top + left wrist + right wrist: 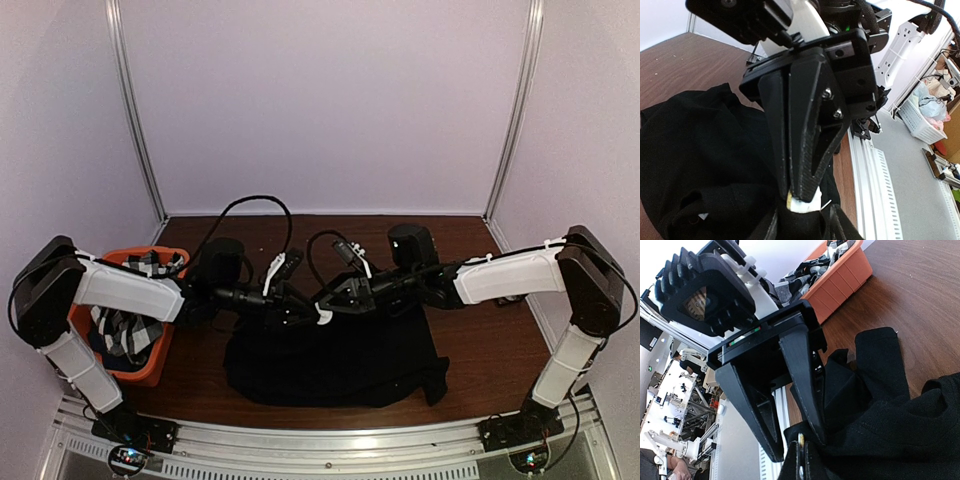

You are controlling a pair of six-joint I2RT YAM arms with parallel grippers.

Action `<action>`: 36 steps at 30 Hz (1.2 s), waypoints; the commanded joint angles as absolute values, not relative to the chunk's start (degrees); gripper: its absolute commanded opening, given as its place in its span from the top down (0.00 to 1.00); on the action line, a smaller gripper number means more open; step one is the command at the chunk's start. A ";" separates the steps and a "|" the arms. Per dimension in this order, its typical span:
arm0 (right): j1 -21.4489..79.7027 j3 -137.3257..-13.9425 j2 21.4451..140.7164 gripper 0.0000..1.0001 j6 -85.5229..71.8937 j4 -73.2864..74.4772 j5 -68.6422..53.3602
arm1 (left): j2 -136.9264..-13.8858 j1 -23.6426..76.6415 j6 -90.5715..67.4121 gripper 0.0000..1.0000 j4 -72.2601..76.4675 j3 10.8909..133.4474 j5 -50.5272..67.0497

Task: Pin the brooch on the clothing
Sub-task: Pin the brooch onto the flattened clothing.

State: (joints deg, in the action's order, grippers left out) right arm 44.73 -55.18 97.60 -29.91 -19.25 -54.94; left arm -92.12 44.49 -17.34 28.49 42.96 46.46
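Right gripper point(800, 194): jaws closed together, tips pointing down; at the very end they hold a small white and cream brooch point(805, 205).
Brooch: pinched between the right fingertips, just above a raised fold of the T-shirt. Whether it touches the cloth I cannot tell, and its pin is too small to see.
Clothing: large black short-sleeved T-shirt point(340, 365), lying crumpled on the table, at the near middle between the two arm bases. One part of it is lifted into a fold under the grippers.
Left gripper point(805, 227): jaws partly apart, one finger on each side of the raised fold of the T-shirt. If they already press the cloth, I cannot tell.
Meeting point: the two grippers stand tip to tip over the far edge of the T-shirt, near its middle.
Basket: orange plastic basket point(152, 370), to the left of the T-shirt, near it but apart.
Basket content: black-and-white checked cloth point(128, 335), bunched inside and hanging a little over the rim.
Table: dark brown wooden table top point(480, 340), under the T-shirt; bare wood shows to the right of the T-shirt and behind it.
Cables: black cables point(250, 200) loop above the wrists, behind the T-shirt.
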 commanded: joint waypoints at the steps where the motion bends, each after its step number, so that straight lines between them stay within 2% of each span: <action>1: 45.21 -56.91 95.39 1.00 -29.06 -19.42 -55.82 | -92.98 45.00 -17.26 0.69 29.47 44.38 46.93; 5: 45.40 -56.87 95.47 1.00 -28.96 -19.45 -55.80 | -93.40 45.17 -17.40 0.77 29.88 44.52 46.68; 24: 46.29 -57.30 95.98 1.00 -28.48 -19.29 -55.99 | -95.16 46.23 -17.95 0.93 30.07 45.17 44.02; 30: 46.44 -57.93 96.06 1.00 -26.07 -16.27 -55.42 | -95.56 46.44 -16.65 0.93 27.30 45.87 44.78; 36: 46.46 -60.53 96.54 1.00 -20.03 -8.34 -55.23 | -95.39 47.01 -12.83 0.90 21.23 47.64 45.13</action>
State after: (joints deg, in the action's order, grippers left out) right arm 45.25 -56.90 97.60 -23.35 -11.97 -55.11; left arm -94.45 45.52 -17.21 23.75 45.32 46.13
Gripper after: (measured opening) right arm 0.007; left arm 0.108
